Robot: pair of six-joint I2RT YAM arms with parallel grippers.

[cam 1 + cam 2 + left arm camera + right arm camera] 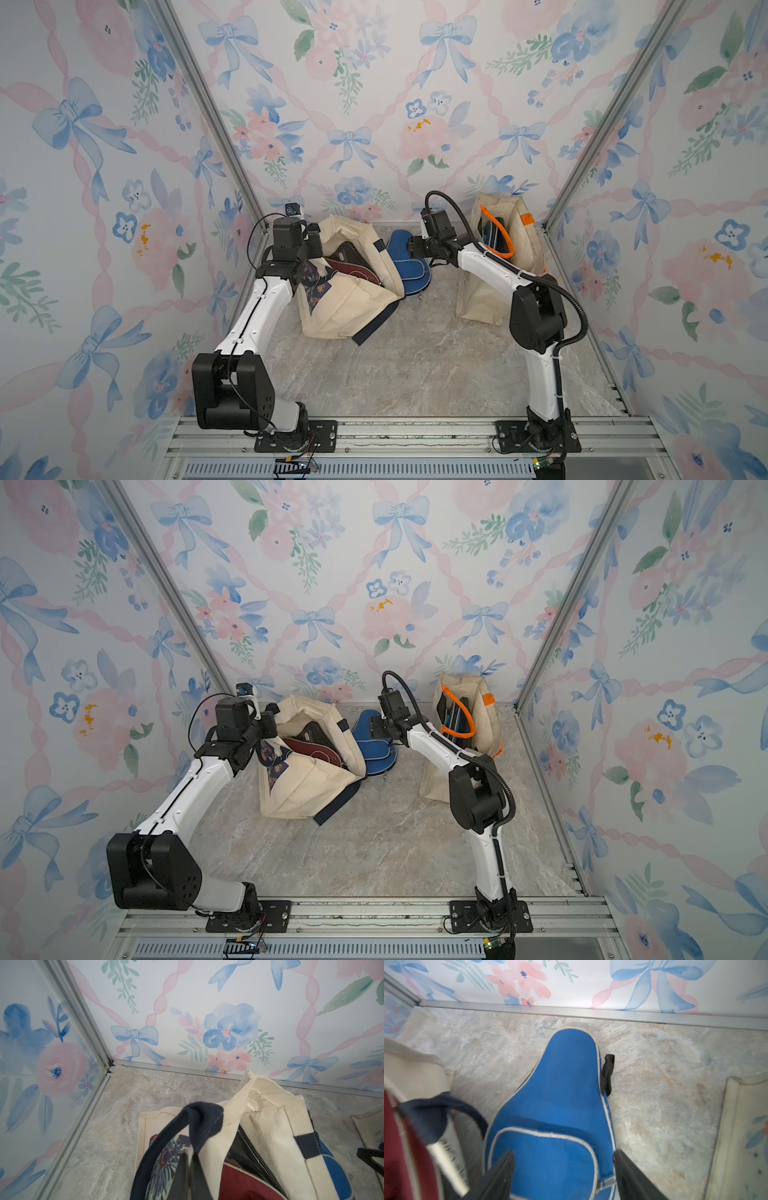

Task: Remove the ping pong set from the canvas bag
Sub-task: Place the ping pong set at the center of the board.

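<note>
The left end effector [190, 1156] is clamped on the navy handle [199, 1118] of the canvas bag [345, 307]. The right end effector [564, 1169], jaws apart, straddles the blue case [560, 1088], seemingly without gripping it. The blue case lies just beside the bag, and a maroon case [353, 272] sits inside.

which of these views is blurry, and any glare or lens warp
Right wrist view: the maroon case is smeared at the edge, while the blue case is crisp. Left wrist view: sharp on the navy strap, with a glare streak on the black pouch. Both top views: soft, even light, and the wide lens splays the frame posts.
</note>
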